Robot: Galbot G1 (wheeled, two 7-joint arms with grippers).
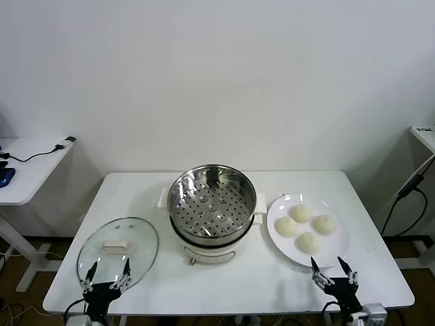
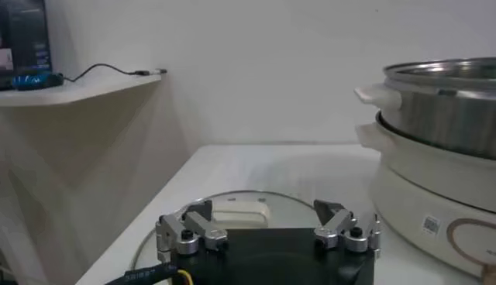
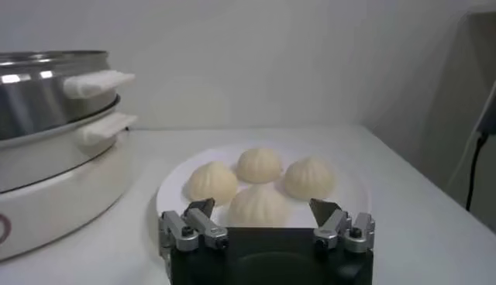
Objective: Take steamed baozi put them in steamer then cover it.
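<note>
Several cream-white baozi (image 1: 301, 212) lie on a white plate (image 1: 338, 248) to the right of the steamer (image 1: 212, 200), whose shiny perforated basket holds nothing. The glass cover (image 1: 117, 250) with its white handle rests flat on the table at the front left. My left gripper (image 1: 107, 275) hangs open just in front of the cover (image 2: 294, 203), its handle straight ahead between the jaws. At the plate's near edge my right gripper (image 1: 334, 270) is open too, facing the closest baozi (image 3: 256, 211). Both grippers (image 2: 263, 211) (image 3: 263, 207) hold nothing.
The white table's front edge (image 1: 231, 309) runs just below both grippers. A small side table (image 1: 30, 166) with a cable and dark devices stands to the far left. Another table corner (image 1: 425, 136) and hanging cables are at the far right. A wall stands behind.
</note>
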